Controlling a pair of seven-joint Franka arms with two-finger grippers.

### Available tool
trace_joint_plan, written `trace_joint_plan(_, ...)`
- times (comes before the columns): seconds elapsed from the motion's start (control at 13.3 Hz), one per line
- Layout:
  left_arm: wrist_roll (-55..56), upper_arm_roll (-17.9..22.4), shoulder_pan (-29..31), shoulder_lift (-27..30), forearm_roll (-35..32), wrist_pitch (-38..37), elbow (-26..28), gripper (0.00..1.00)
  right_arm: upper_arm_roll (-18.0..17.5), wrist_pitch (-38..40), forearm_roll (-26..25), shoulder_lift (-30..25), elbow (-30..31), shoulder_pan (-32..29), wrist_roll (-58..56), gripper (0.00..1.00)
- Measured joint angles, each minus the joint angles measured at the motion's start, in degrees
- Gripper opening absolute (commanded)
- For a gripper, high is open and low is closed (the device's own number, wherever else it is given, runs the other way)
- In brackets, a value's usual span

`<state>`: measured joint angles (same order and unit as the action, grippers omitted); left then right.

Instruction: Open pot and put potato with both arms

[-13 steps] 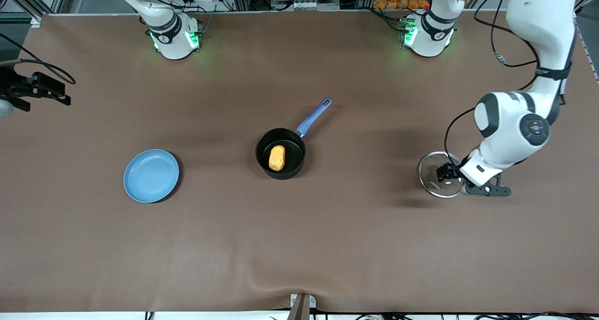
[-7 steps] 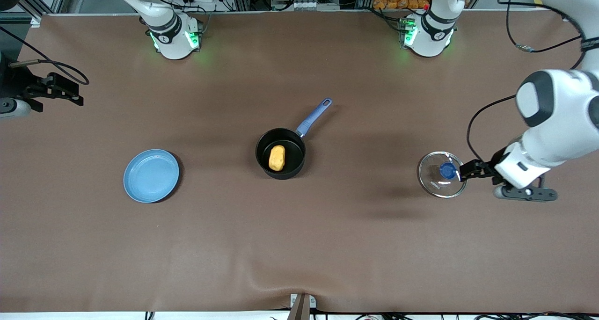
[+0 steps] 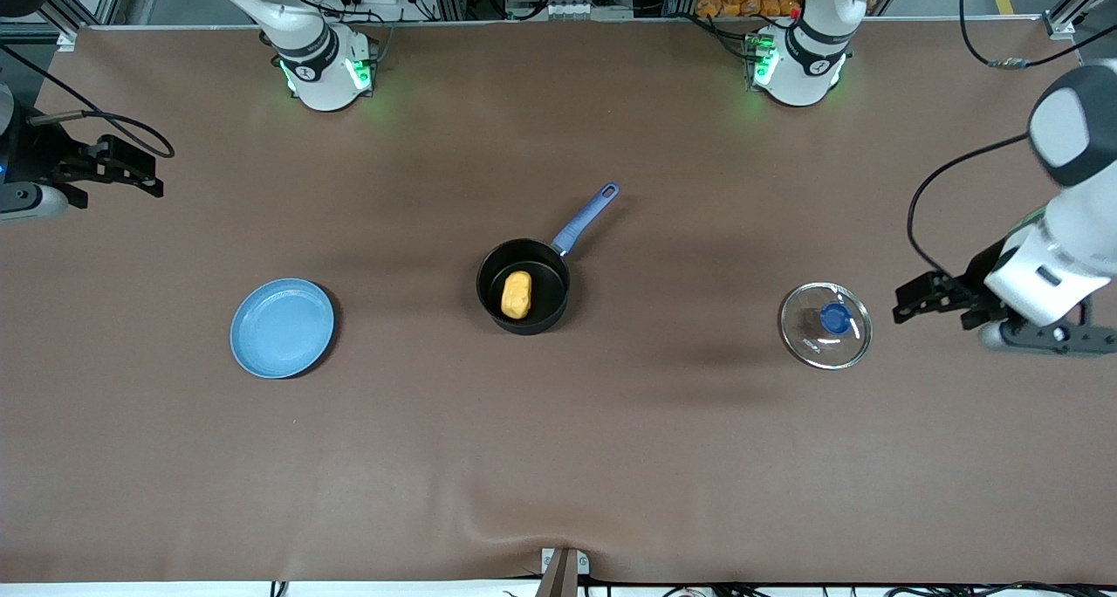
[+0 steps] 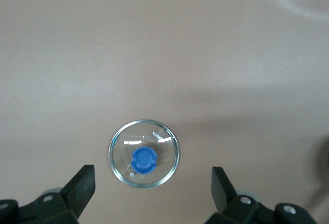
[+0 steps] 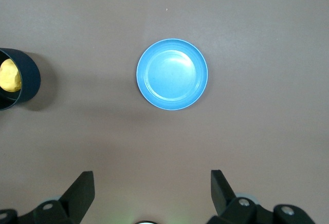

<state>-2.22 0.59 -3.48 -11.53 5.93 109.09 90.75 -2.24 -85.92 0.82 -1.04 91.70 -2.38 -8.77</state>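
Note:
The black pot (image 3: 524, 285) stands open mid-table, its blue handle (image 3: 586, 217) pointing toward the robots' bases. The yellow-orange potato (image 3: 516, 294) lies inside it. The glass lid (image 3: 825, 325) with its blue knob (image 3: 835, 319) lies flat on the table toward the left arm's end. My left gripper (image 3: 907, 305) is open and empty, raised beside the lid; the left wrist view shows the lid (image 4: 144, 147) below my left gripper (image 4: 151, 181). My right gripper (image 3: 148, 174) is open and empty, waiting at the right arm's end; in its wrist view my right gripper (image 5: 151, 180) looks down on the pot (image 5: 23, 80) and potato (image 5: 9, 76).
A flat light-blue plate (image 3: 282, 327) lies toward the right arm's end, level with the pot; it also shows in the right wrist view (image 5: 172, 74). The brown mat (image 3: 558, 457) has a small ridge at its edge nearest the front camera.
My left gripper drew up and away toward the left arm's end. The lid stays on the table. My right gripper drifted slightly.

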Motion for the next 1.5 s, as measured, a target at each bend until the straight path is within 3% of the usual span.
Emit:
trace_joint_plan(0.15, 0.4, -0.1, 0.0, 2.6, -0.1, -2.0, 0.0, 1.00, 2.6, 0.0, -0.4, -0.1, 0.0, 3.1, 0.3, 1.00)
trace_joint_plan(0.6, 1.7, -0.9, -0.3, 4.0, -0.3, -4.9, -0.1, 1.00, 2.8, 0.0, -0.6, -0.1, 0.0, 3.0, 0.3, 1.00)
trace_joint_plan(0.75, 2.0, -2.1, -0.4, 5.1, -3.6, -7.4, -0.1, 1.00, 2.8, 0.0, -0.6, -0.1, 0.0, 3.0, 0.3, 1.00)
trace_joint_plan(0.97, 4.6, -4.7, -0.4, 8.2, -7.1, -11.4, -0.2, 1.00, 2.8, 0.1, -0.6, -0.1, 0.0, 3.0, 0.3, 1.00)
trace_joint_plan(1.5, 4.7, -4.7, 0.1, 14.9, -7.2, -14.6, 2.9, 1.00, 2.9, 0.3, -0.7, -0.1, 0.0, 2.9, 0.3, 1.00)
